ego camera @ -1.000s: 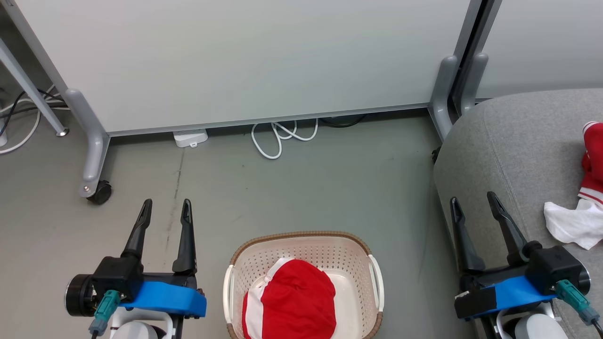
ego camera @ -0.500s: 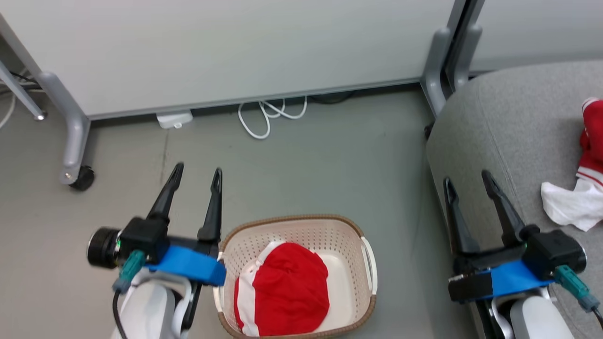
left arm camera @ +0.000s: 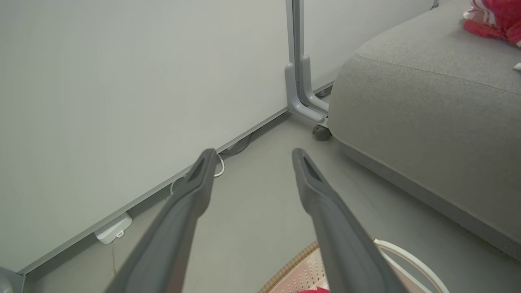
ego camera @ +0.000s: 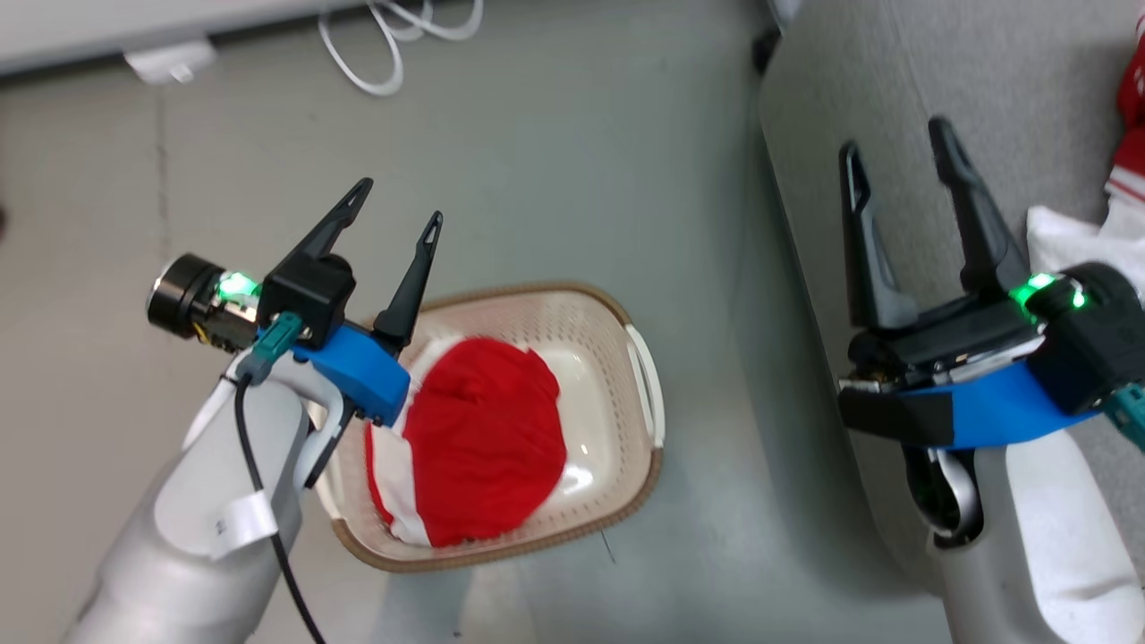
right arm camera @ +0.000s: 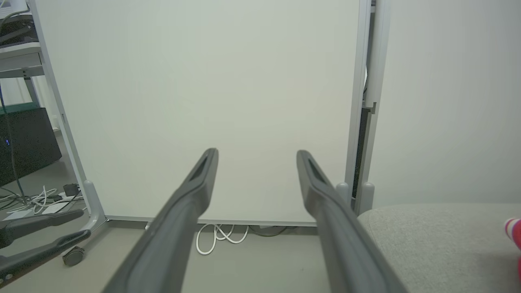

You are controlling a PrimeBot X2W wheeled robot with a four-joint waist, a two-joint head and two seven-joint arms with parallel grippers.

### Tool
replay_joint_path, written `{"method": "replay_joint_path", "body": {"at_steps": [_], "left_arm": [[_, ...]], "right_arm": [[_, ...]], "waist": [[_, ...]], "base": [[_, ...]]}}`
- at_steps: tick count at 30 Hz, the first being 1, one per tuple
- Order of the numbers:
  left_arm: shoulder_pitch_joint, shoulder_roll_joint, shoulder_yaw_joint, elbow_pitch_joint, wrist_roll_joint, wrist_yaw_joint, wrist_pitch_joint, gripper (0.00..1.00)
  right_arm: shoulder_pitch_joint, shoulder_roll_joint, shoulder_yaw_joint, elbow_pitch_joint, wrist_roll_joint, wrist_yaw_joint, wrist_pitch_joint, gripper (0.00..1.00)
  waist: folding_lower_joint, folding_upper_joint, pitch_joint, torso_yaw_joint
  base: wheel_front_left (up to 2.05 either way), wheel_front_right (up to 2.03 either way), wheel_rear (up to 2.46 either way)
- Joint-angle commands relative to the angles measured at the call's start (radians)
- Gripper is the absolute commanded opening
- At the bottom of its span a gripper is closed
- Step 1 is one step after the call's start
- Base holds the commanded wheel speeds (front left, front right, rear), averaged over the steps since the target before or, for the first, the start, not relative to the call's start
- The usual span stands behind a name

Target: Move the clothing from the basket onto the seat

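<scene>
Left gripper [ego camera: 399,200]: stands wide open, grips nothing. Hangs above the floor [ego camera: 581,161] just past the far-left corner of the basket [ego camera: 586,326], pointing away and a little to the right in the head view. Covers the basket's left rim there with its wrist and pale forearm. Looks down, in its own wrist view, on a strip of brown rim and a white handle at the bottom edge.

Right gripper [ego camera: 894,139]: likewise spread open and empty. Hangs over the left edge of the seat [ego camera: 859,63], well apart from the basket.

Basket: sits on the floor between the two arms, near the seat but not touching it. Holds one red garment [ego camera: 487,429], bunched into a mound with a white striped panel along its left side. Leaves bare cream base on the right.

Second garment [ego camera: 1134,98]: lies on the seat at the far right edge of the head view, red with striped trim, with a white part just beside the right gripper's wrist.

White cable [ego camera: 376,54]: lies looped on the floor at the foot of a pale panel [right arm camera: 203,81], well beyond the basket.
</scene>
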Motion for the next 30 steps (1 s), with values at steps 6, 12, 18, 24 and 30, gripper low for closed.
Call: {"method": "replay_joint_path", "body": {"at_steps": [6, 12, 18, 24, 30], "left_arm": [[-0.168, 0.048, -0.186, 0.163, -0.031, -0.001, -0.003, 1.0], [-0.284, 0.064, -0.366, 0.304, -0.065, -0.001, -0.003, 1.0], [-0.368, 0.073, -0.566, 0.411, -0.092, -0.001, 0.043, 1.0], [-0.431, 0.086, -0.736, 0.482, -0.133, -0.001, 0.141, 1.0], [-0.471, 0.098, -0.787, 0.521, -0.11, -0.001, 0.258, 1.0]], "right_arm": [[-0.09, 0.002, 0.006, -0.048, 0.009, 0.0, 0.0, 1.0], [-0.136, 0.001, 0.013, -0.078, 0.015, 0.0, 0.0, 1.0], [-0.169, 0.002, 0.022, -0.116, 0.02, 0.0, 0.0, 1.0], [-0.197, 0.002, 0.03, -0.166, 0.022, 0.0, 0.0, 1.0], [-0.217, 0.002, 0.042, -0.209, 0.022, 0.0, 0.0, 1.0]], "waist": [[-0.0003, 0.0, 0.233, -0.109], [-0.0003, 0.0, 0.333, -0.139], [-0.0003, 0.0, 0.425, -0.162], [-0.0003, 0.0, 0.5, -0.182], [-0.0003, 0.0, 0.567, -0.198]], "base": [[0.0, 0.0, 0.0], [0.0, 0.0, 0.0], [0.0, 0.0, 0.0], [0.0, 0.0, 0.0], [0.0, 0.0, 0.0]]}}
